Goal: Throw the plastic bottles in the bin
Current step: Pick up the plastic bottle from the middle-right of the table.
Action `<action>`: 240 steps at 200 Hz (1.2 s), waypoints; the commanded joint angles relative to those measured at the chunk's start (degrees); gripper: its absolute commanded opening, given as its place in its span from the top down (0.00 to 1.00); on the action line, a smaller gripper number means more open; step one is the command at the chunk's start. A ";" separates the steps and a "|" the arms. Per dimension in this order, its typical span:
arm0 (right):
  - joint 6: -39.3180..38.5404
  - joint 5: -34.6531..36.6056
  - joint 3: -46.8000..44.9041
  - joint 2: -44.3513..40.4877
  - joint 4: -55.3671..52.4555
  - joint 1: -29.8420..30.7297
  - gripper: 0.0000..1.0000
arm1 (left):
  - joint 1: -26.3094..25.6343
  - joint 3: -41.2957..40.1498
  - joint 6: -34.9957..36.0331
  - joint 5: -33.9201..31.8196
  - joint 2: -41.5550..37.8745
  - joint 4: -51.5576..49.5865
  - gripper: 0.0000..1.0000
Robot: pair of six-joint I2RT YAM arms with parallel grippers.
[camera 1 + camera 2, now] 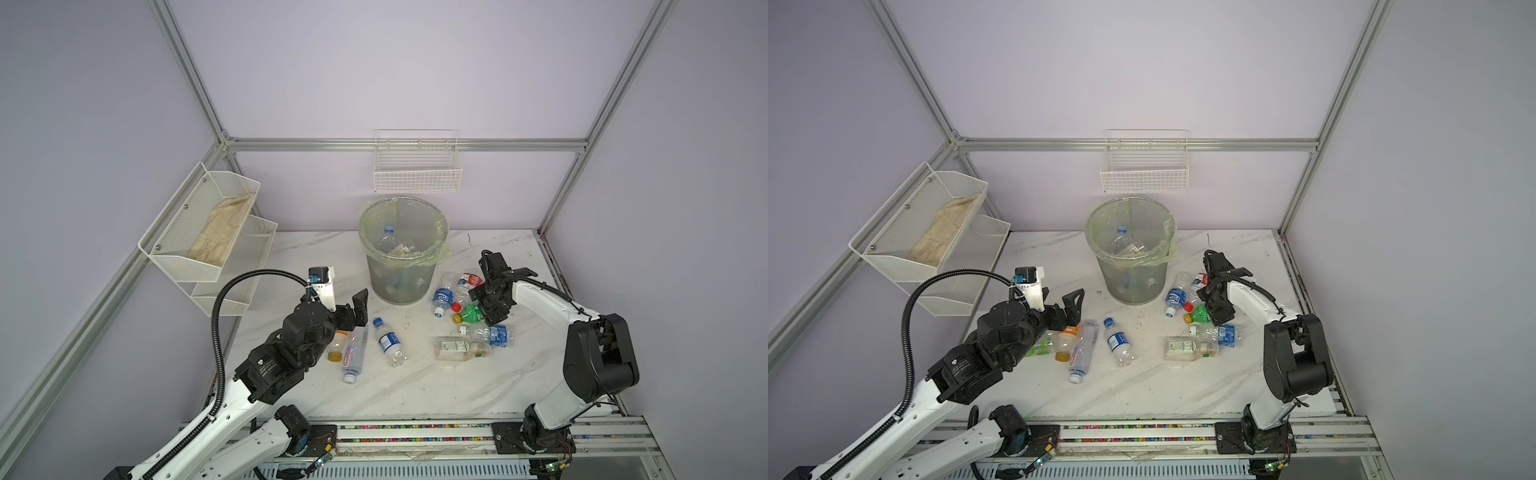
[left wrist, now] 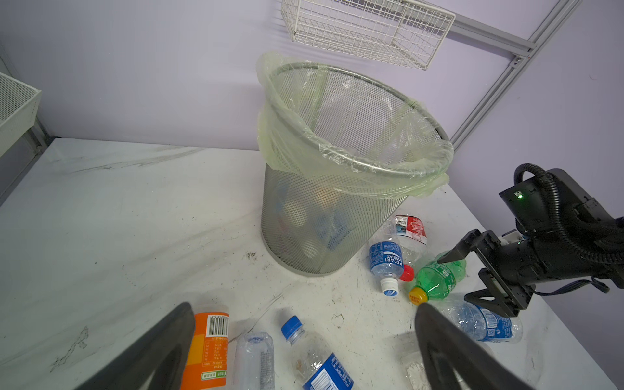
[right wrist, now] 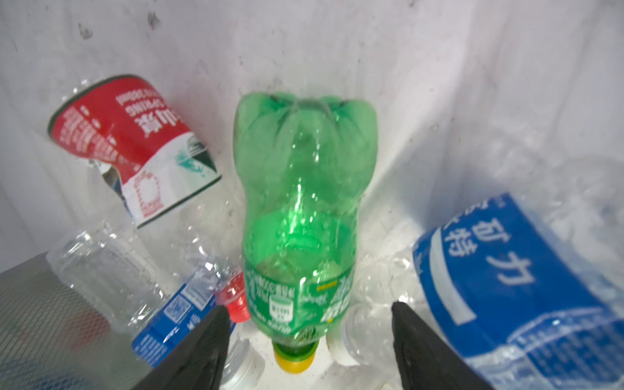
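Squarely between the right gripper's (image 3: 307, 305) part-open jaws lies the green-tinted plastic bottle (image 3: 300, 189), with gaps on both sides and nothing gripped. Its long axis runs square to their closing line. The left gripper (image 2: 304, 305) gapes empty, farther off. The tall grey mesh bin (image 1: 401, 286) stands beside.

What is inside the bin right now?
Inside the bin, a blue-capped clear bottle lies on top beside a white-labelled one. Lower down, the mesh wall and liner blur everything; no count possible.
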 commanded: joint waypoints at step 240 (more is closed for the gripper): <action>-3.31 0.74 -0.79 11.08 4.05 -3.58 0.49 | -0.23 -2.84 -0.64 -2.05 -0.83 0.16 0.00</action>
